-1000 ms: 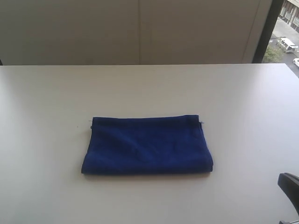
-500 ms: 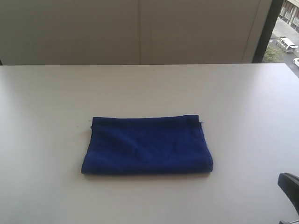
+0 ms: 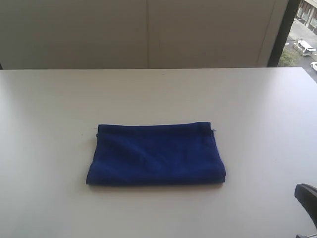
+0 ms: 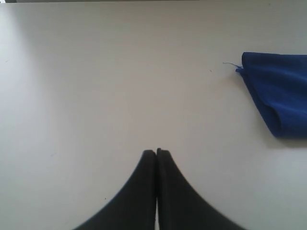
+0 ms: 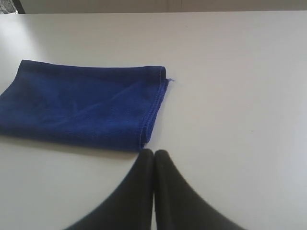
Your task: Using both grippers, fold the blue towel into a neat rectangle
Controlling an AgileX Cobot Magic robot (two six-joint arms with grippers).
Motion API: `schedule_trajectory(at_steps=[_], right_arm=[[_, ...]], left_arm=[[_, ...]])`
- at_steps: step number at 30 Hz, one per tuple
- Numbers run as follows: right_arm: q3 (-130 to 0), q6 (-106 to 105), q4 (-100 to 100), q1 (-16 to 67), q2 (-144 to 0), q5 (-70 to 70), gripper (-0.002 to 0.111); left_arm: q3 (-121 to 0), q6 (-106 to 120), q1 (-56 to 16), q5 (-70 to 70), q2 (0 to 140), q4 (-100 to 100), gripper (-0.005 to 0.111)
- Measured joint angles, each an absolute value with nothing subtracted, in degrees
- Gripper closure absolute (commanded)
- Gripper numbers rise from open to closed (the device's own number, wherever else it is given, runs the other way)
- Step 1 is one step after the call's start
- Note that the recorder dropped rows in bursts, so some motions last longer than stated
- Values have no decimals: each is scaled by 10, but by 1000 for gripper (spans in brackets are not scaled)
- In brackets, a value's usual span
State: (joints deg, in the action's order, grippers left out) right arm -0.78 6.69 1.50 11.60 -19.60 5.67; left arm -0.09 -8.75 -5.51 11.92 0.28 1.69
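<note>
Both pincers are pressed together, holding nothing: the left gripper [image 4: 156, 152] and the right gripper [image 5: 153, 152]. The blue towel [image 3: 156, 154] lies folded mid-frame on the table [image 3: 49, 99], long axis running left to right. The right gripper looks nearer, the towel's short end just beside its tips.

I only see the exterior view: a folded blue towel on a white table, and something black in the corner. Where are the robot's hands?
Observer: The left tool is shut, over bare table, apart from the towel.
Operator: And the other?
Observer: The right tool is shut too, holding nothing, close to the towel's stitched side edge.
Operator: Anything odd up close?
Observer: A loose thread pokes from one towel corner.
</note>
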Motion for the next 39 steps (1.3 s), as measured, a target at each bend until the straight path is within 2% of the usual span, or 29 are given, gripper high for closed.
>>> schedule_trajectory(at_steps=[39], right_arm=[[-8,66,15,116,-196,57,108]], left_arm=[[-1,-77,-59,123,3,24,107]])
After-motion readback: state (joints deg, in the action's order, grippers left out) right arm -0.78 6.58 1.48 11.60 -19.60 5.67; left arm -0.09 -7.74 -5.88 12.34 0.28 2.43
